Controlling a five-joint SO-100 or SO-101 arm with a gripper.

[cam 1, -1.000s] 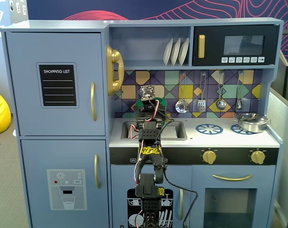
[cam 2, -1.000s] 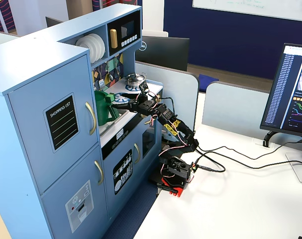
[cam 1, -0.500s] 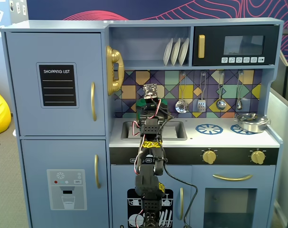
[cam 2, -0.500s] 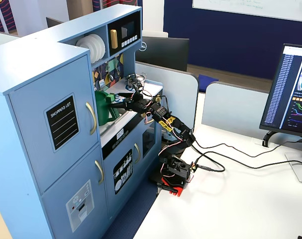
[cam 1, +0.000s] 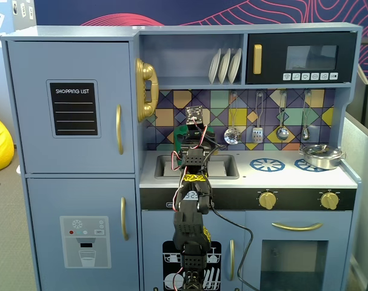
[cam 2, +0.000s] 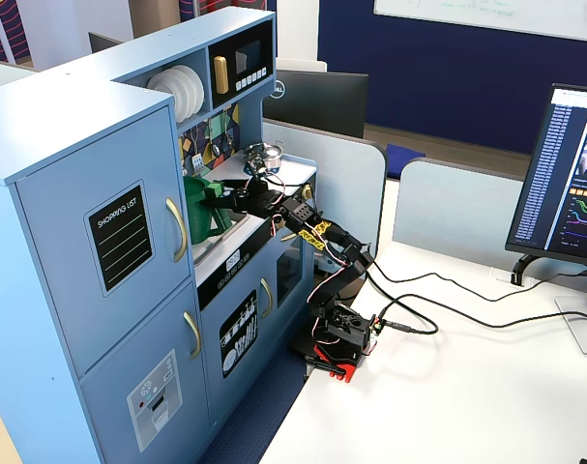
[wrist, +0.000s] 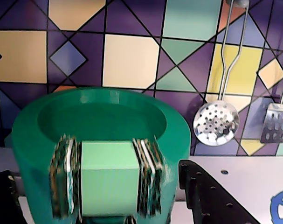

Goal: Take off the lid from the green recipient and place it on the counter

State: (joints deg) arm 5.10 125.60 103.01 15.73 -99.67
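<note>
While I watch a fixed view, my arm reaches over the sink to the green recipient (cam 1: 181, 131) at the backsplash. Wrist view: the recipient (wrist: 104, 140) fills the frame, lid (wrist: 101, 122) sunk in its mouth; the end effector (wrist: 108, 219) grips the light green block at its front. From the side fixed view, it stands on the surface (cam 2: 245, 169).

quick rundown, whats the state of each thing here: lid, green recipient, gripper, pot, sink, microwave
lid: on, seated in the recipient's top
green recipient: upright, closed, at the back of the counter
gripper: at the recipient's front; shut on the light green block
silver pot: upright at the counter's right end
sink: partly hidden by the arm
microwave: door shut
</note>
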